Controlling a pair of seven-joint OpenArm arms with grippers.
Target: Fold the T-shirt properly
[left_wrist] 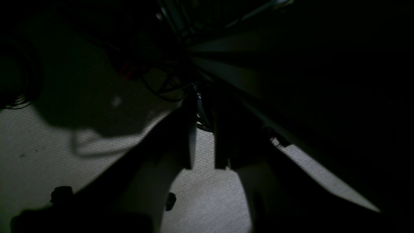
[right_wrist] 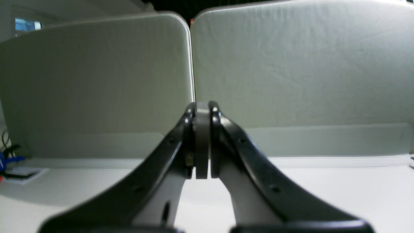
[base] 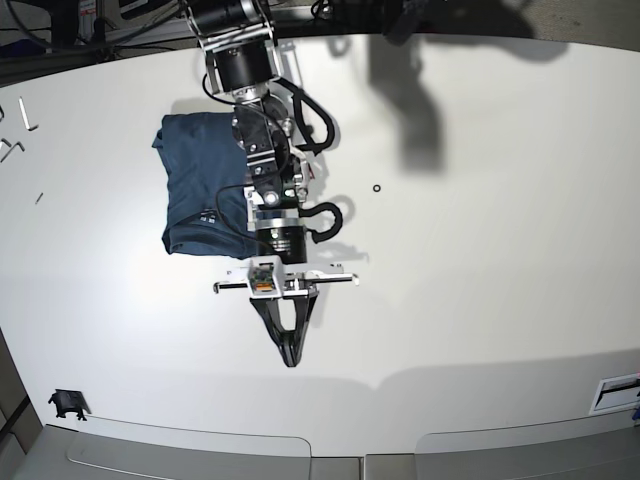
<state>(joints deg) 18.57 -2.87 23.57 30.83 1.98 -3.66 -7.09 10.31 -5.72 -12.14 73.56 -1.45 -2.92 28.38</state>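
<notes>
The T-shirt (base: 198, 190) lies folded into a dark navy block on the white table (base: 480, 260), at the upper left of the base view. The right arm reaches over its right edge and hides part of it. My right gripper (base: 290, 356) hangs past the shirt toward the table's near edge, apart from the cloth. In the right wrist view the right gripper (right_wrist: 202, 111) is shut, pads together with nothing between them. The left wrist view is dark. There my left gripper (left_wrist: 203, 111) stands open over pale textured ground, a narrow gap between its fingers and nothing in it.
A small black ring (base: 376, 187) lies right of the arm. Metal keys (base: 24, 113) rest at the far left edge, a black clip (base: 65, 403) at the near left corner. Grey-green padded panels (right_wrist: 291, 71) stand ahead of the right gripper. Cables (left_wrist: 165, 87) hang in the left wrist view.
</notes>
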